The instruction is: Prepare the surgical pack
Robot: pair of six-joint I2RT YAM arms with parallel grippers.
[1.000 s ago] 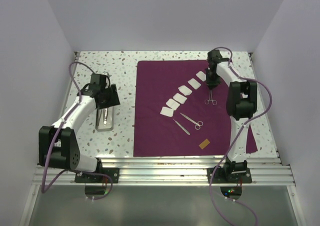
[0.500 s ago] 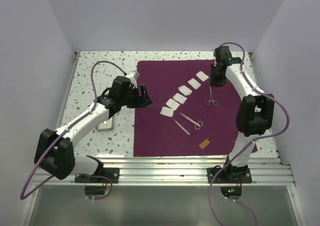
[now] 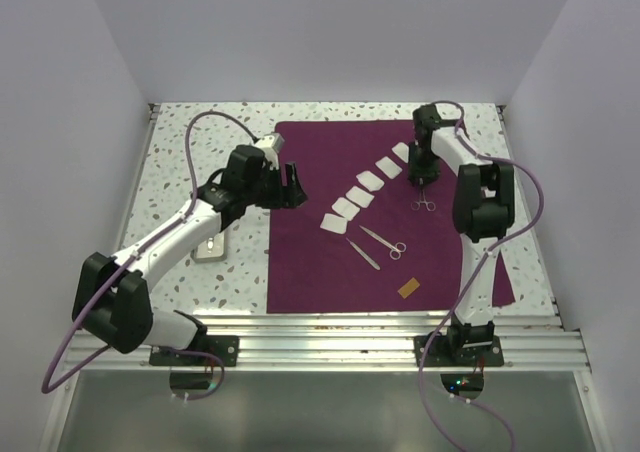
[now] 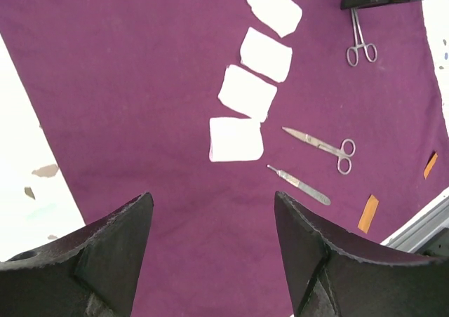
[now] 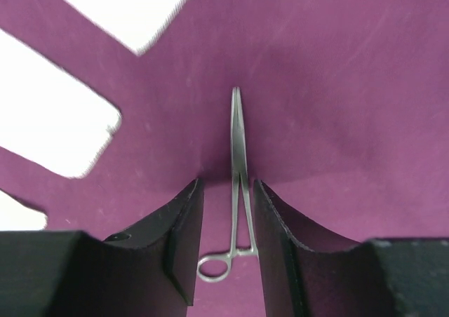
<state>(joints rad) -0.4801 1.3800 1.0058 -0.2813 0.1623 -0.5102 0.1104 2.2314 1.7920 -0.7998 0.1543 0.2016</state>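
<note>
The dark purple cloth (image 3: 320,272) lies flat on the table. Several white gauze squares (image 3: 350,205) run across it in a diagonal row. Steel scissors (image 3: 385,240) and a thin steel instrument (image 3: 365,254) lie below them. My right gripper (image 3: 420,175) is low over the forceps (image 5: 237,135), open a little, with a finger on each side of the shanks (image 5: 226,184). My left gripper (image 3: 291,190) is open and empty above the cloth's left part (image 4: 214,198), near the gauze (image 4: 236,139). The steel tray (image 3: 210,247) sits left of the cloth, partly hidden under my left arm.
An orange-brown tab (image 3: 407,288) lies on the cloth near its front edge; two tabs (image 4: 368,213) show in the left wrist view. White walls close in the speckled table (image 3: 180,152) on three sides. A metal rail (image 3: 320,327) runs along the front.
My left gripper left the tray and swung right onto the cloth's left edge. My right gripper lifted away towards the back, then came back down astride the forceps.
</note>
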